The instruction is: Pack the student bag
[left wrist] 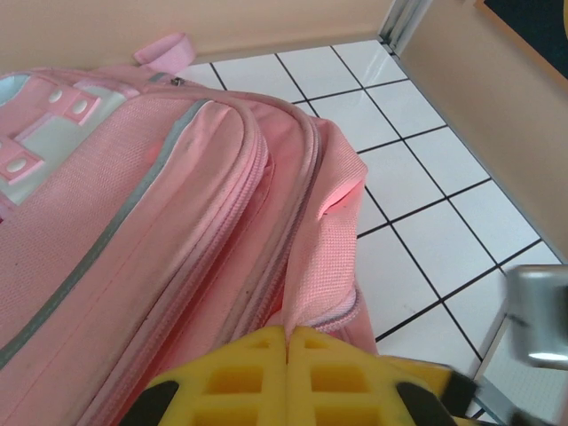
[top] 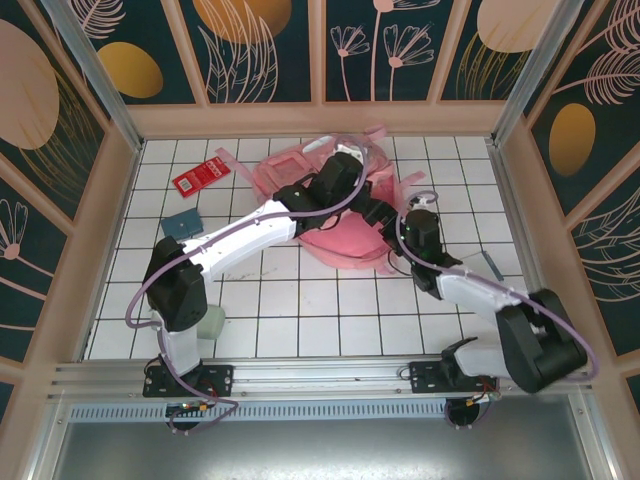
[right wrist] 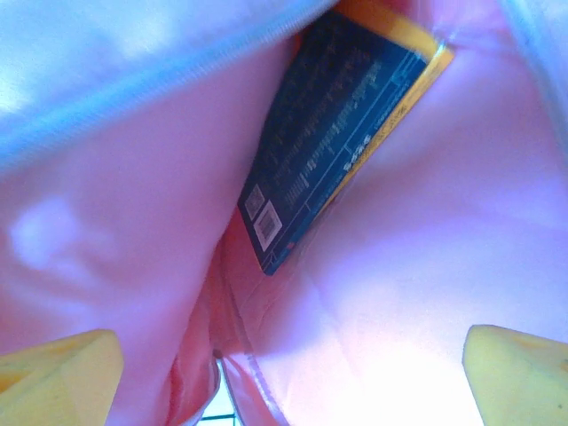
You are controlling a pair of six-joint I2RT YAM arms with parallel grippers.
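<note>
The student bag (top: pixel 340 245) lies flat on the white tiled table (top: pixel 300 310), in the far middle part, with both arms reaching over it from the near edge. In the left wrist view the left gripper (left wrist: pixel 288 342) has its yellow pads pressed together on a fold of the bag's pink fabric beside the zip line, near the bag's edge; the pockets, grey piping and pale patches stretch away to the left and bare tiles show to the right. The right gripper (right wrist: pixel 284 382) is inside the bag, its yellow fingertips (right wrist: pixel 53 377) set wide apart at either lower corner of its wrist view with only pink lining between them – nothing is gripped. Deeper in the bag ahead of those fingers lies a dark blue book (right wrist: pixel 337 151) with an orange edge and a barcode label, tilted against the lining. On the table to the left of the bag, lie a red packet (top: pixel 201 178) and a blue-grey flat item (top: pixel 182 222) – a similar blue-grey item (top: pixel 490 265) lies right of the right arm
</note>
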